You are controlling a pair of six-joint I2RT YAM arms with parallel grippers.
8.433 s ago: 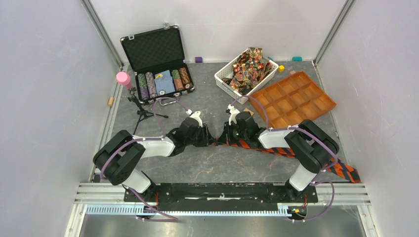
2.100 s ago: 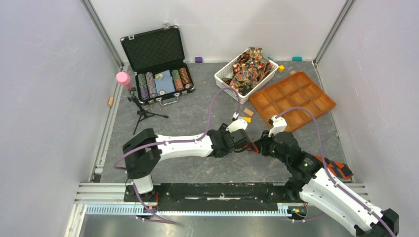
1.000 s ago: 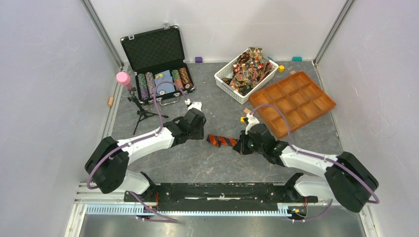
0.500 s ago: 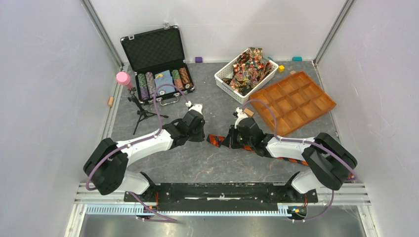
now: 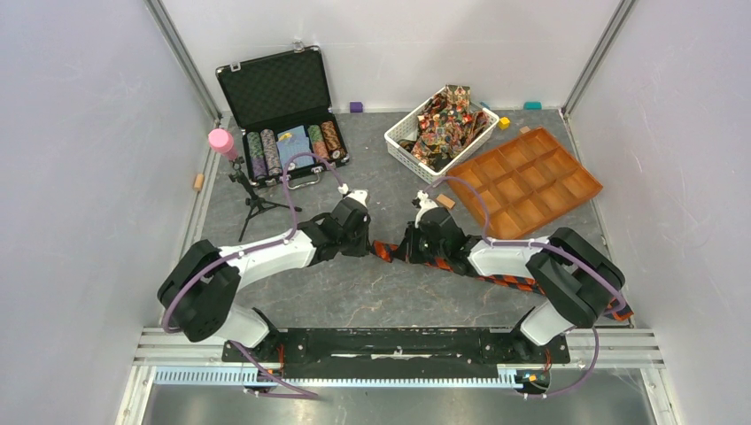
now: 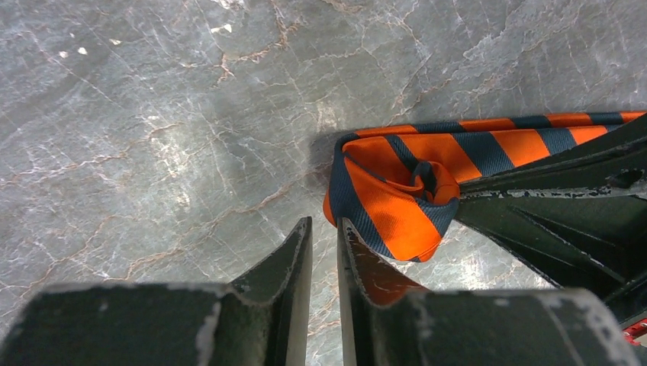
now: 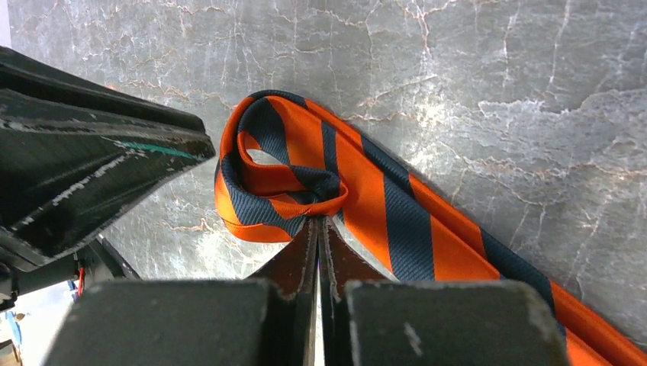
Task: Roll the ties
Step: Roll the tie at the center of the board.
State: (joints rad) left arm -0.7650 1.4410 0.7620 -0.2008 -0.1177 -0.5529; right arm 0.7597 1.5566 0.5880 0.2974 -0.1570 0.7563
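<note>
The orange-and-dark-blue diagonally striped fabric necktie [image 5: 387, 251] is lying about mid-table on the grey marbled table [image 5: 336, 292]. One end is curled over into a small loose roll, and the rest trails flat to the right under the right arm [image 5: 522, 261], toward the near right corner. The right gripper [image 7: 318, 222] is pinched tight on the inner fold of that roll, fingers squeezed together with fabric between them. The left gripper [image 6: 325, 229] sits low just left of the roll. It's all but closed, with only a thin sliver of table showing between the fingers and nothing in them. One fingertip is right up against the roll's edge, and it's hard to say if it actually touches. Bare grey surface runs from the roll to the metal rail [image 5: 398, 341] at the near edge, and there's more of it on the far side. Further back on the left is an open black hard case [image 5: 276, 88] holding rows of striped poker chips [image 5: 266, 152]. The blue card among them is too small to read. Back right, a white slotted plastic basket [image 5: 400, 142] is heaped with busy red-gold-brown patterned ties [image 5: 447, 119], just beside an orange tray of square compartments [image 5: 524, 181]. A small black tripod with a pink top [image 5: 223, 142] stands by the left wall, and small coloured blocks [image 5: 356, 107] dot the back edge.
</note>
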